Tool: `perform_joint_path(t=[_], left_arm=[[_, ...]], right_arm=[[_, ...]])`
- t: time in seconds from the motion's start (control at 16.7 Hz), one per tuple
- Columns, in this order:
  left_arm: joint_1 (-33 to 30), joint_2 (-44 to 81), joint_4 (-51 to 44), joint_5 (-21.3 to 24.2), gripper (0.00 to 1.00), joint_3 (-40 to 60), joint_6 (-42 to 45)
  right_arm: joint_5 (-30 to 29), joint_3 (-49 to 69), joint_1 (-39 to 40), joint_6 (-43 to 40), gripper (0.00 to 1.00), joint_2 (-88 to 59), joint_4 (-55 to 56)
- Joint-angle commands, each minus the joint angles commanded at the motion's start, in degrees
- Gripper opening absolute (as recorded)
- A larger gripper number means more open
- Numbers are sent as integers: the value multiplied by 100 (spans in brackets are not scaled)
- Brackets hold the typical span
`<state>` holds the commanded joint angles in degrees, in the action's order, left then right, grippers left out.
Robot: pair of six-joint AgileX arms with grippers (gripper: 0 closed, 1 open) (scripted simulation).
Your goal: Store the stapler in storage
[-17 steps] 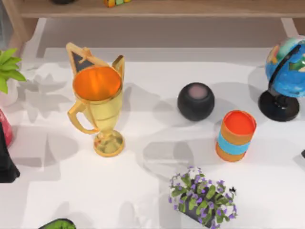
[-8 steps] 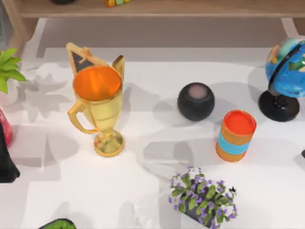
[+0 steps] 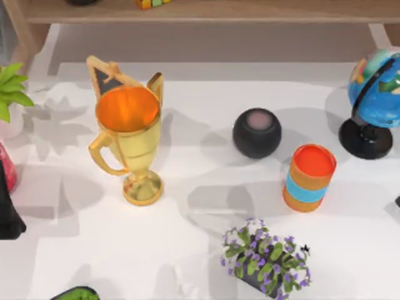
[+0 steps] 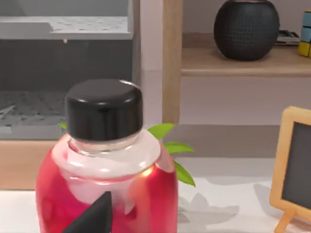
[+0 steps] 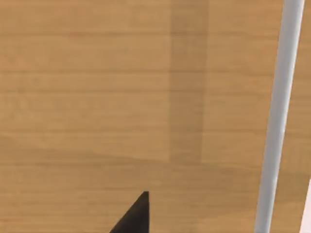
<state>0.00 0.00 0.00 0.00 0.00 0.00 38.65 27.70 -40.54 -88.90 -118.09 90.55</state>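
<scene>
Wooden panel stands close in front of the right gripper, with a pale upright bar to one side. This places the right arm against furniture rather than over the desk.

The left gripper faces a red bottle with a black cap, immediately ahead of its fingers. Beyond the bottle are a wooden shelf carrying a dark round pot, a grey bin, and a small chalkboard.

For both grippers, it cannot be told whether the fingers are spread or pressed together.

The desk carries a gold trophy, a black ball, an orange cup, a globe and a flower pot.

Status: the location of the stapler cannot be determined from these views, and no grasp on it can be confirmed. Judged on that basis, the task is at an early stage. Remaining steps are probably to locate the stapler, grasp it, carry it to storage, likely the shelf or bin, and release it.
</scene>
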Motion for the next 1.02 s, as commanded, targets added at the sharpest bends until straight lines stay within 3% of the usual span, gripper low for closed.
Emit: perform_joint_path(t=[1.02], left_arm=[[0,0,0,0,100,0,0]], right_arm=[[268,-330,-244,2,100,79,242]])
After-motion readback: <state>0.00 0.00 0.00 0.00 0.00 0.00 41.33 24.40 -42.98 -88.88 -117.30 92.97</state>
